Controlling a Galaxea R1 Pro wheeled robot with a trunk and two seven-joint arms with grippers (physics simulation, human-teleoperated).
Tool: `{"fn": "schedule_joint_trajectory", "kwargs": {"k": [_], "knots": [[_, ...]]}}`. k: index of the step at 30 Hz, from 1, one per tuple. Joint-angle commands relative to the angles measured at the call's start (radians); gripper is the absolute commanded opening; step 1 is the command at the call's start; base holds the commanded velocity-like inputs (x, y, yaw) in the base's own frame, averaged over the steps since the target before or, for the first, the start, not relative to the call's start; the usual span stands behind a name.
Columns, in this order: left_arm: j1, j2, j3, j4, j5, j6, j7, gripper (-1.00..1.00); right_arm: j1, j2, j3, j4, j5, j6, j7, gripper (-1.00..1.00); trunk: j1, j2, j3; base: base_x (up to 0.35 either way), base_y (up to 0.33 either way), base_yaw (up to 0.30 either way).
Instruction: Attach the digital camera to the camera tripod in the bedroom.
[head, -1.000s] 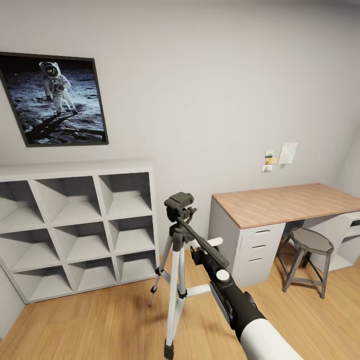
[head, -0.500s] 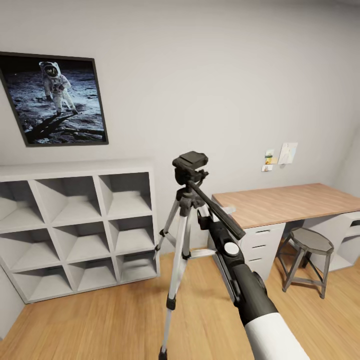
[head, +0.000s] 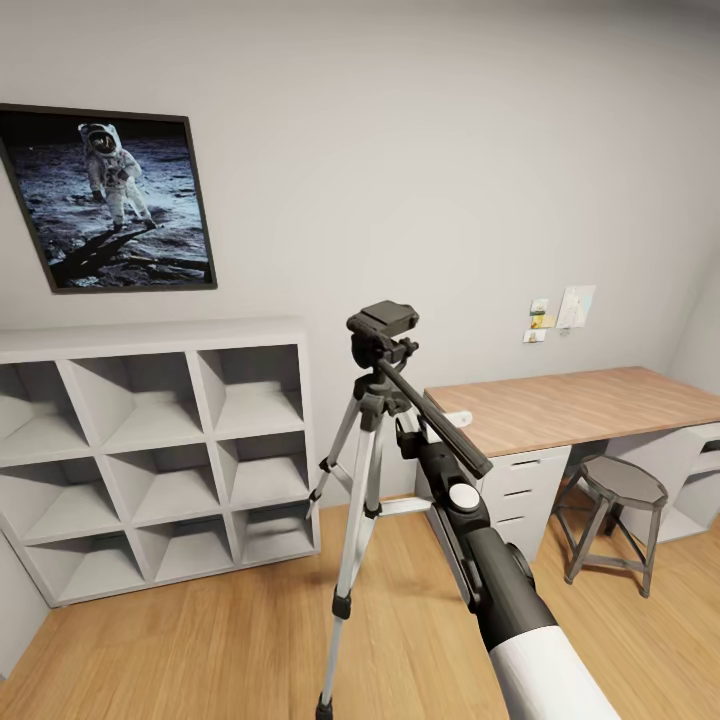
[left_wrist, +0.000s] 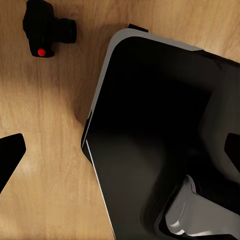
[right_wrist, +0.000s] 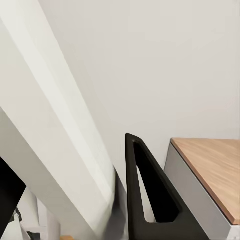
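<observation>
Standing off the light wood plank floor (head: 230, 640), the tall silver-legged camera tripod with black joints (head: 362, 480) is running its long axis close to vertical, its legs splaying downward. Its dark grey head (head: 383, 322) is sitting at the top, and the long black pan handle (head: 432, 418) is slanting down and to the right from it. The right arm is reaching up along that handle, and the right pincer (head: 408, 437) is sitting against the tripod just below the head. In the right wrist view a pale tripod leg (right_wrist: 50, 150) is lying between the dark fingers (right_wrist: 150, 200), which appear pressed on it.

The small black compact digital camera with a red button (left_wrist: 47, 31) is lying on the wood floor in the left wrist view, its lens pointing sideways along the floor. The left pincer (left_wrist: 120, 152) is hanging well apart from it, fingers spread.

A wood-topped white surface (head: 570, 405) is standing to the right of the tripod, with a short grey metal stool (head: 612, 510) before it. A white cube shelf (head: 150, 450) and a framed astronaut picture (head: 105, 198) are occupying the left wall.
</observation>
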Motion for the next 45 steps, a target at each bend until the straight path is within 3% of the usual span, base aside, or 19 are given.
{"fn": "schedule_joint_trajectory", "kwargs": {"k": [1, 30, 45], "knots": [[0.0, 0.0, 0.001, -0.003, 0.005, 0.003, 0.003, 1.0, -0.001, 0.0, 0.001, -0.052, 0.021, 0.008, -0.023, -1.0, 0.0, -0.002, -0.002, 0.0, 0.0, 0.0], [0.0, 0.0, 0.0, -0.003, 0.003, 0.003, 0.003, 1.0, -0.001, -0.004, 0.001, -0.016, 0.016, 0.003, -0.055, -1.0, 0.0, -0.002, -0.002, -0.003, 0.0, 0.0], [0.0, -0.002, -0.001, -0.003, 0.003, 0.002, 0.003, 1.0, -0.001, -0.004, 0.001, 0.018, 0.017, -0.003, -0.058, -1.0, 0.0, -0.002, -0.002, -0.278, -0.024, 0.0]]}}
